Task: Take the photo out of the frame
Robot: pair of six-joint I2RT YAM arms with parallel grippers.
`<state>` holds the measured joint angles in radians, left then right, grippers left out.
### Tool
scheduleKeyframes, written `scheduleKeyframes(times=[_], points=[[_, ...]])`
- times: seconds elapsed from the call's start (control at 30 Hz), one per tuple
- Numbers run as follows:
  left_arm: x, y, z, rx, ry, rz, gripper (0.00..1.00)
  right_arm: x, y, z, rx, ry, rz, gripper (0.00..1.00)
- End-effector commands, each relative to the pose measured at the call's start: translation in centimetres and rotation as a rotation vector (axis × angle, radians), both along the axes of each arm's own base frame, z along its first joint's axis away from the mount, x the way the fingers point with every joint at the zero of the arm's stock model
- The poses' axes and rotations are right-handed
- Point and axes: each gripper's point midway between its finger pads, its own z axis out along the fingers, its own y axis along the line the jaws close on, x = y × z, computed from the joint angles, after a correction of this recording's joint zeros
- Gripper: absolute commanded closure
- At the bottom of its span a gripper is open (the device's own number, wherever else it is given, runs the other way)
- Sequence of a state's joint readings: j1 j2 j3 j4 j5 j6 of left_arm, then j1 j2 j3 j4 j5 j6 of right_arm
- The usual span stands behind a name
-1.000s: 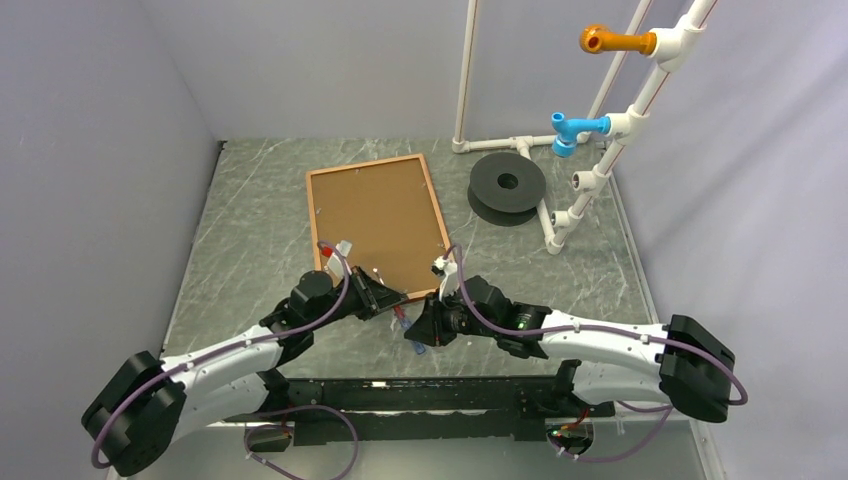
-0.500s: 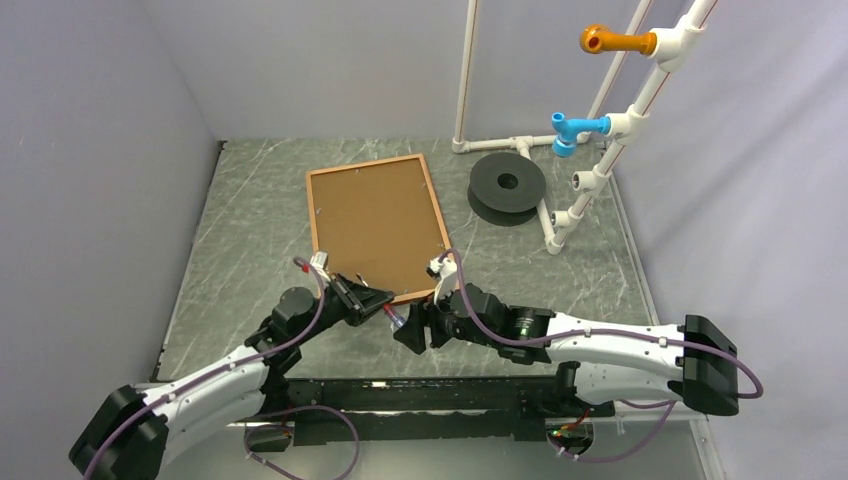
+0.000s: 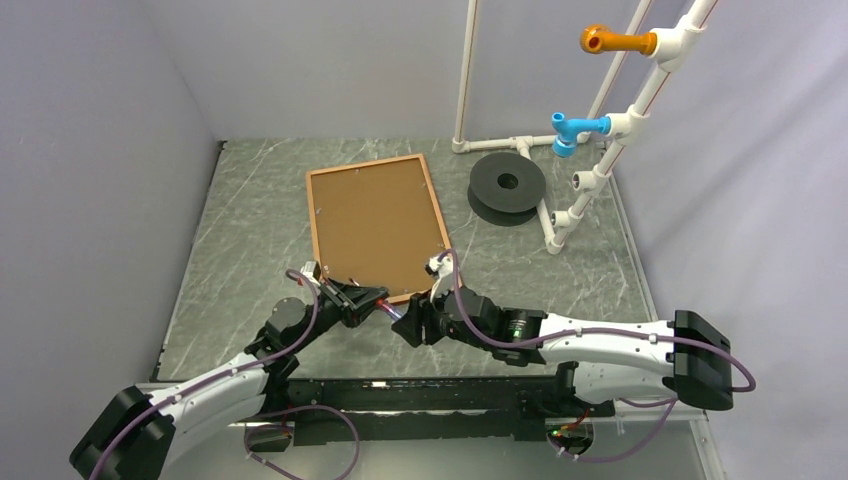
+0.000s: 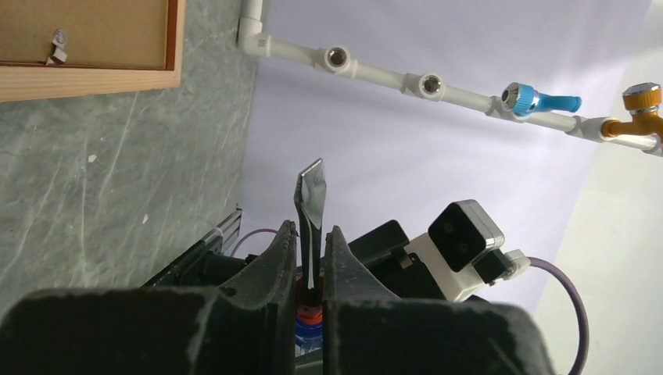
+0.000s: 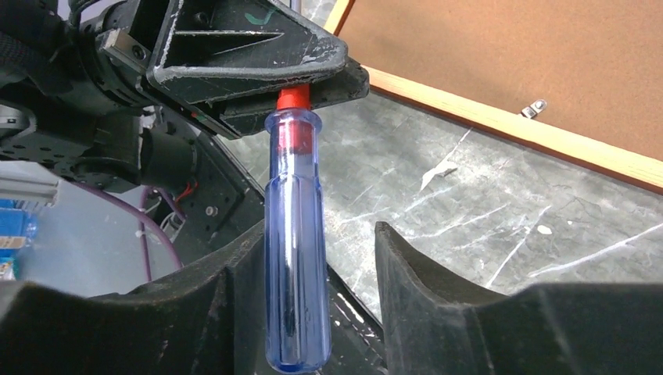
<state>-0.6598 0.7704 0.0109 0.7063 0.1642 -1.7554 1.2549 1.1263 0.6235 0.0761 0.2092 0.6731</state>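
Left hand (image 4: 310, 238) sideways on screwdriver (image 4: 309, 191)

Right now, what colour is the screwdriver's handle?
The screwdriver handle is translucent blue with a red collar, clearest in the right wrist view.

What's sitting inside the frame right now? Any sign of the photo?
The frame lies with a plain brown backing panel filling it, a small metal clip at its edge. The photo is not visible; anything under the panel is covered.

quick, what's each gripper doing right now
left gripper: shut on the screwdriver, gripping its shaft.
right gripper: open, fingers either side of the screwdriver's blue handle, not clamped.
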Motion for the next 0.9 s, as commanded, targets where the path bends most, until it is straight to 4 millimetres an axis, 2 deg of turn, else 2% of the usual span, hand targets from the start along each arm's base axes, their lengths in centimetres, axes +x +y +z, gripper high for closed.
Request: scheduleKeyframes(times=[0.0,0.03,0.1,0.13,0.2,0.23,0.27,0.3,0.43,0.53,0.6,0.7,0.87], points=[[0.1,0.2,3.1,-0.099,-0.058,0.007,1.0,0.7,0.4,2.6,0.065,-0.038,-0.036,0.54],[0.1,0.1,3.1,-0.092,-0.062,0.003,1.0,0.8,0.3,2.8,0.069,-0.043,-0.038,0.61],[-0.1,0.0,3.0,-0.076,-0.081,-0.005,0.98,0.8,0.3,3.2,0.066,-0.051,-0.036,0.84],[-0.2,0.0,2.9,-0.062,-0.101,-0.011,0.89,1.0,0.1,3.3,0.052,-0.053,-0.044,0.97],[-0.5,-0.3,2.2,0.0,-0.131,-0.034,0.59,1.7,-0.6,3.2,-0.003,-0.05,-0.096,1.0],[-0.7,-0.5,1.9,0.038,-0.148,-0.052,0.48,2.0,-1.2,2.8,-0.036,-0.048,-0.113,1.0],[-0.9,-0.6,0.7,0.111,-0.138,-0.072,0.38,2.3,-1.5,2.9,-0.051,-0.045,-0.118,1.0],[-1.0,-0.7,0.5,0.173,-0.16,-0.089,0.32,2.6,-2.0,2.7,-0.075,-0.039,-0.125,1.0],[-1.0,0.4,-0.9,0.467,-0.273,-0.112,0.29,4.1,-4.6,1.7,-0.155,0.036,-0.14,1.0],[-0.7,2.1,-0.4,0.684,-0.366,-0.113,0.29,4.6,-6.7,0.8,-0.184,0.114,-0.088,1.0],[-0.4,2.5,0.7,0.786,-0.463,-0.138,0.29,4.4,-7.7,0.5,-0.185,0.171,-0.009,1.0],[-0.8,1.5,2.3,0.873,-0.627,-0.262,0.27,3.4,-8.3,0.4,-0.169,0.227,0.121,1.0],[-2.7,-2.0,3.6,0.949,-0.961,-0.483,0.25,-0.2,-6.6,0.8,-0.091,0.309,0.39,1.0]])
